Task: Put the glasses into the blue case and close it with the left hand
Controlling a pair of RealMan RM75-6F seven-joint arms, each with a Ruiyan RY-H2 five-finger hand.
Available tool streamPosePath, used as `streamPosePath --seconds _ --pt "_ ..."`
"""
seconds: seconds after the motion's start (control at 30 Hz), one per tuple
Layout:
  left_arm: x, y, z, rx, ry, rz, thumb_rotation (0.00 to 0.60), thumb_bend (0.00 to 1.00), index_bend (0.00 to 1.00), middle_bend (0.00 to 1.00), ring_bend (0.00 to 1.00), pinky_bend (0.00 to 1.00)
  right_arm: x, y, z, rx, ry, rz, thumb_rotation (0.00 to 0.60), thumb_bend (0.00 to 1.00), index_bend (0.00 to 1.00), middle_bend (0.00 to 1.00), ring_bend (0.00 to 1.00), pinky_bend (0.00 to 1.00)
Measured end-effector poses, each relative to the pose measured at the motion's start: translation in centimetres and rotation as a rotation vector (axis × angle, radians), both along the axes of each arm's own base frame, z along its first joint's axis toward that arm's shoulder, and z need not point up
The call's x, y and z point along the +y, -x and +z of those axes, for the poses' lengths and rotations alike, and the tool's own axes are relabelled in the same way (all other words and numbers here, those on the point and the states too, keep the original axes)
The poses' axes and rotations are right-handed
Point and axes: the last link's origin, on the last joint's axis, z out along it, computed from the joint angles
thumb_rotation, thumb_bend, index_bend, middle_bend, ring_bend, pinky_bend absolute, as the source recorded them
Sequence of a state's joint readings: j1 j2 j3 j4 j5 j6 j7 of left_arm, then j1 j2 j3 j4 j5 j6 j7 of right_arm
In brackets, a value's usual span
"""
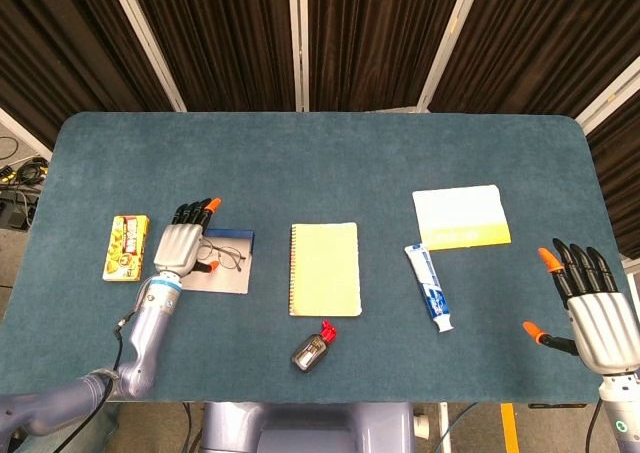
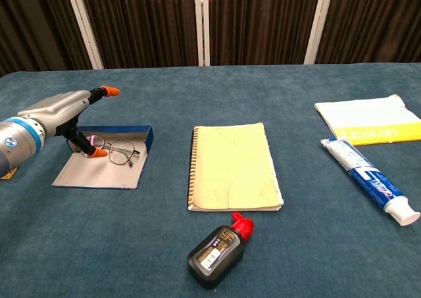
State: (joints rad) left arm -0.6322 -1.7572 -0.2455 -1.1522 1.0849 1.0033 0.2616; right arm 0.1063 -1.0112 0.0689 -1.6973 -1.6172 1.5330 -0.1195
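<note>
The blue case point(image 2: 105, 160) point(image 1: 222, 270) lies open and flat at the left of the table, its grey lining up and a low blue wall along its far edge. The thin-rimmed glasses point(image 2: 118, 152) point(image 1: 226, 258) lie inside it near that wall. My left hand point(image 2: 62, 112) point(image 1: 180, 245) hovers over the case's left end with its fingers spread and extended, holding nothing; its thumb tip sits at the near edge of the glasses. My right hand point(image 1: 592, 308) is open at the table's front right corner, far from the case, and does not show in the chest view.
A yellow notebook point(image 2: 232, 166) lies in the middle, a small black bottle with a red cap point(image 2: 217, 250) in front of it. A toothpaste tube point(image 2: 368, 178) and a white-yellow booklet point(image 2: 368, 118) lie to the right. A yellow box point(image 1: 125, 247) sits left of the case.
</note>
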Motion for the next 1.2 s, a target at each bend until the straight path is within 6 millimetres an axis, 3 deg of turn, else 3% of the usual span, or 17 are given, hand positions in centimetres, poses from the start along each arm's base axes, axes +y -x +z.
streamPosePath --seconds 0.33,0.83,1.2 --pt "1.2 0.3 -0.1 0.078 0.018 -0.013 0.600 0.17 0.00 0.00 0.00 0.00 -0.3 0.2 0.1 -0.001 0.009 -0.014 0.600 0.00 0.00 0.00 0.00 0.00" --pt "3.5 -1.1 -0.8 0.146 0.011 -0.040 0.600 0.18 0.00 0.00 0.00 0.00 -0.6 0.5 0.4 -0.002 0.024 -0.031 0.600 0.00 0.00 0.00 0.00 0.00" --pt "5.0 -0.9 0.2 0.185 -0.027 -0.045 0.600 0.19 0.00 0.00 0.00 0.00 -0.8 0.6 0.4 -0.003 0.021 -0.039 0.600 0.00 0.00 0.00 0.00 0.00"
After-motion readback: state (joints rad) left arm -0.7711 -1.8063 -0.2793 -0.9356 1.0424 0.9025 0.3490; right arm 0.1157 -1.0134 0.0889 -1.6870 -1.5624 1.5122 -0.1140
